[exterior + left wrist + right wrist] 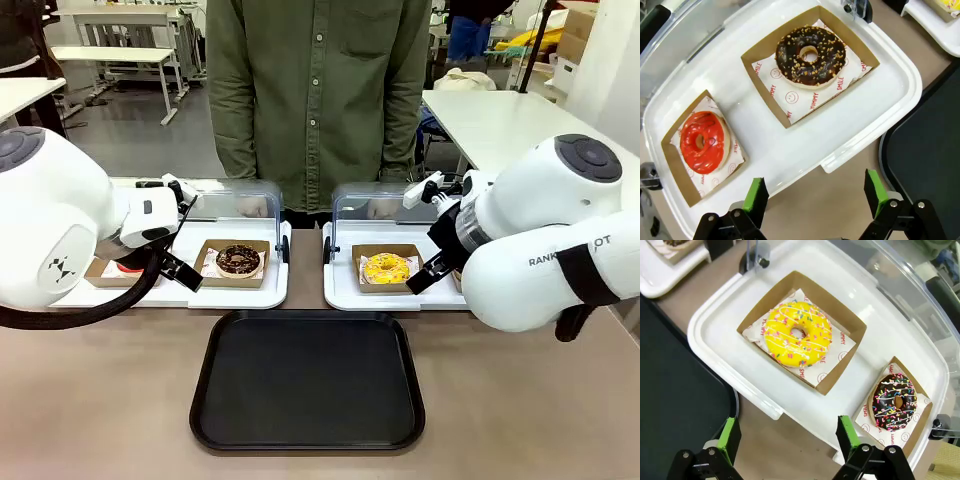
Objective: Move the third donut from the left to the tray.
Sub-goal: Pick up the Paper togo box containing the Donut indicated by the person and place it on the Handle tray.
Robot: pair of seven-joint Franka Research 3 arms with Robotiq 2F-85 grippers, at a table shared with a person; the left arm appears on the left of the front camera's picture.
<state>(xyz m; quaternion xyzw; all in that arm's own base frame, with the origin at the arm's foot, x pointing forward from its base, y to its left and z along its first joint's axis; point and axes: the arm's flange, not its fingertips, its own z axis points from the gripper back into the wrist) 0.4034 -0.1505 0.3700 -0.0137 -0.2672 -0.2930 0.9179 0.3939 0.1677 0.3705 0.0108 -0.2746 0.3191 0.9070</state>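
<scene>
From the front, we saw the third donut from the left in its cardboard holder on a white tray, just behind the black tray. The left wrist view showed a red donut and a chocolate donut, with the left gripper spread wide. In the right wrist view, the right gripper was spread too, near a sprinkled chocolate donut that the front view hid.

A robotics lab or test room is shown. A white left robot arm and a white right robot arm are set at a brown table, faced by a person in a green shirt. Behind, white work tables are spread over a grey floor, and cardboard boxes are stacked at the right.
</scene>
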